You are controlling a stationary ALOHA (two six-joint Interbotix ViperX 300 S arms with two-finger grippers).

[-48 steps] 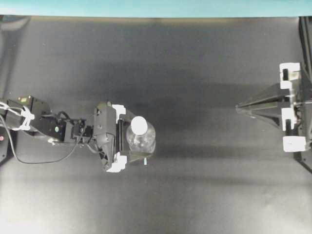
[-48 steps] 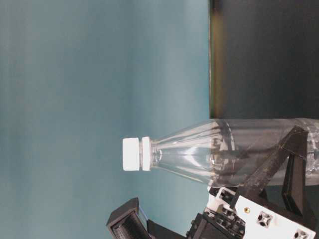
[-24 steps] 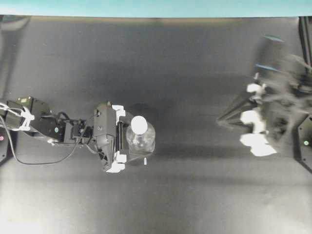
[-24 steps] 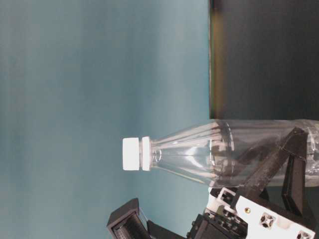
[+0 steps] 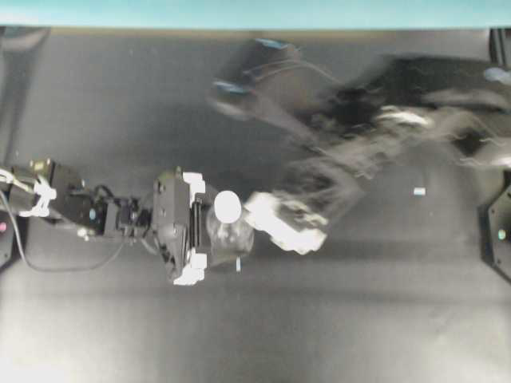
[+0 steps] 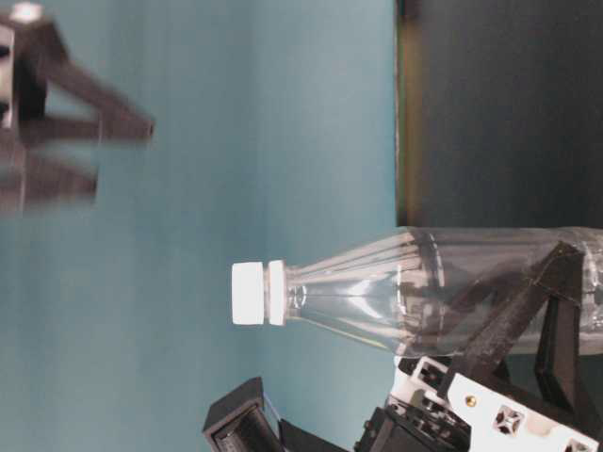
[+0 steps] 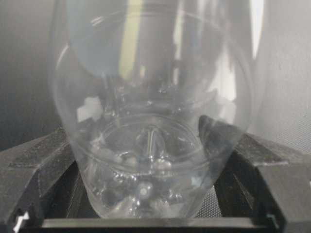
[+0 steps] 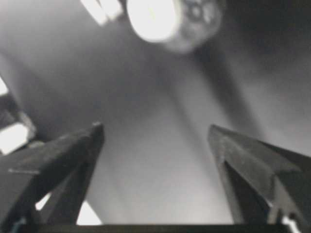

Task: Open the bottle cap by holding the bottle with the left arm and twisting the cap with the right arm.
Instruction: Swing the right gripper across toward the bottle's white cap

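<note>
Left of centre in the overhead view, the left gripper [image 5: 209,233] clamps the bottle [image 5: 231,236]; the blurred right gripper [image 8: 155,133], fingers wide apart, holds nothing beside the bottle cap [image 5: 227,207]

The left arm [image 5: 72,211] lies low and level, its pincer [image 5: 209,230] closed on the bottle [image 5: 231,233], one finger [image 7: 34,167] pressed against each side of the body. The right arm [image 5: 383,120], blurred by motion, stretches across the middle; its pincer [image 8: 155,141] hangs spread wide, fingers [image 8: 53,160] well apart, gripping nothing.
</note>
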